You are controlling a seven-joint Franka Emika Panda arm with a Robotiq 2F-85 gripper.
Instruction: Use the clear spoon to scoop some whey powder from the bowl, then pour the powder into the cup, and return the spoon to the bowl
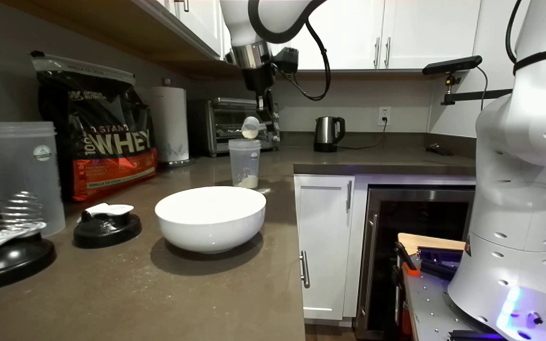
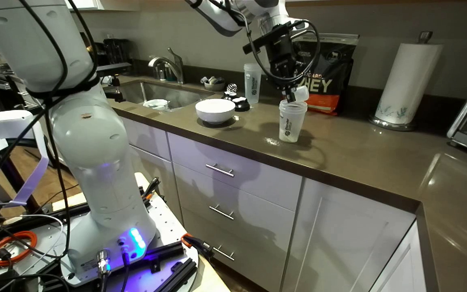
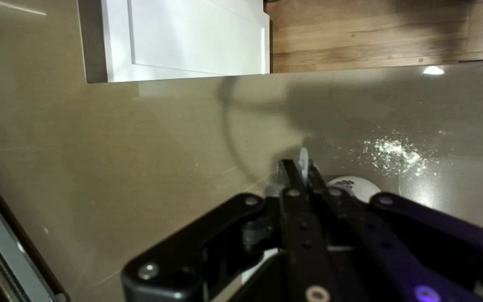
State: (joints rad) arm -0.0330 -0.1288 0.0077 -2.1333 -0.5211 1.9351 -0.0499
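Gripping with the tool (image 3: 302, 167) the clear spoon (image 1: 250, 124) by its handle, tipped just left of the tool in an exterior view, over the mouth of the cup (image 1: 243, 161). Judged past scooping and partway through pouring, with whey powder (image 1: 248, 182) in the bottom of the cup and more visible in the spoon. Yet to empty it and return it to the bowl (image 1: 211, 235), nearer on the counter (image 1: 206, 303) and mostly left of the cup there.

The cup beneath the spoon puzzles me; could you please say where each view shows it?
In an exterior view: the cup, slightly left of centre.
In an exterior view: the cup, right of centre.
Wrist view: the cup, below and right of centre, partly behind the jaws.
Shared landmark: the spilled powder beside the cup.
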